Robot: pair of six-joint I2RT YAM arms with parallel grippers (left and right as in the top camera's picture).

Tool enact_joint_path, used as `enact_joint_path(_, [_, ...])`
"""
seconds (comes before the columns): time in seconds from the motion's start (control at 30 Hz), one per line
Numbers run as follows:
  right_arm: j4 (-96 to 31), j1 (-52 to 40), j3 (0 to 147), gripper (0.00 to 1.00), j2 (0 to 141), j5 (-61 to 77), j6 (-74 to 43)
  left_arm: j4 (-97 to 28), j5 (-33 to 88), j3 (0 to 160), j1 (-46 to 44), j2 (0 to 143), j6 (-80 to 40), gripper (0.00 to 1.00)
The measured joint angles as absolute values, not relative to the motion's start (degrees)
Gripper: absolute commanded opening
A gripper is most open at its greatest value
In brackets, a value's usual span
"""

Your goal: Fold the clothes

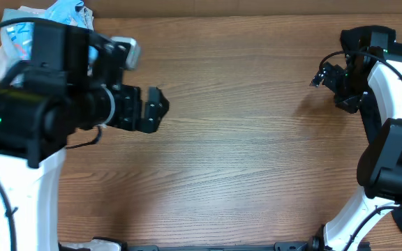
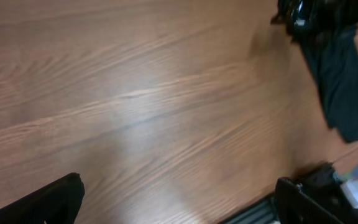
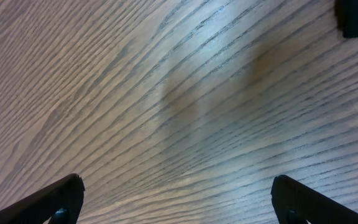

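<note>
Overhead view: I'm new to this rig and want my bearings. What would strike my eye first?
Two open black tools hang over the brown wood-grain table: the left tool at centre-left, the right tool at upper right. In the far left corner, partly hidden by the left arm, lies a crumpled light sky-blue T-shirt.

At the table's (image 1: 243,160) far-left corner the sky-blue T-shirt (image 1: 16,38) sits mostly hidden behind the left arm (image 1: 40,118). At the table's right edge, the black shirt (image 2: 347,93) looks blurred, cut off.
</note>
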State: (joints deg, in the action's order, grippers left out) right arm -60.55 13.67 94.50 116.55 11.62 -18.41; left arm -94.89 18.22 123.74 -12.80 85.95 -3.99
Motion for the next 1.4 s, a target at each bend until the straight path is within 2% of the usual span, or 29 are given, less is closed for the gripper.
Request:
enact_joint_path(0.2, [-60.6, 13.7, 94.5, 1.00, 116.6, 11.6, -18.4, -78.6, 16.8, 104.2, -14.2, 78.4, -2.5, 1.00])
enact_joint_path(0.57, [-60.5, 13.7, 94.5, 1.00, 116.6, 11.6, -18.4, -41.5, 16.1, 63.0, -14.1, 48.9, 5.4, 1.00])
enact_joint_path(0.8, [-60.5, 13.7, 94.5, 1.00, 116.6, 11.6, -18.4, -19.6, 16.1, 39.9, -10.0, 29.4, 8.0, 1.00])
enact_joint_path(1.0, [-60.6, 13.7, 94.5, 1.00, 116.6, 11.6, -18.4, 0.1, 16.1, 21.6, -6.0, 21.2, 8.8, 1.00])
enact_joint_path(1.2, [-60.5, 13.7, 94.5, 1.00, 116.6, 11.6, -18.4, 7.7, 14.4, 7.5, -2.7, 9.9, 8.8, 1.00])
enact_joint_path(1.4, [-60.5, 13.7, 94.5, 1.00, 116.6, 11.6, -18.4, 7.2, 8.6, 1.1, -1.8, 2.1, 4.7, 1.00])
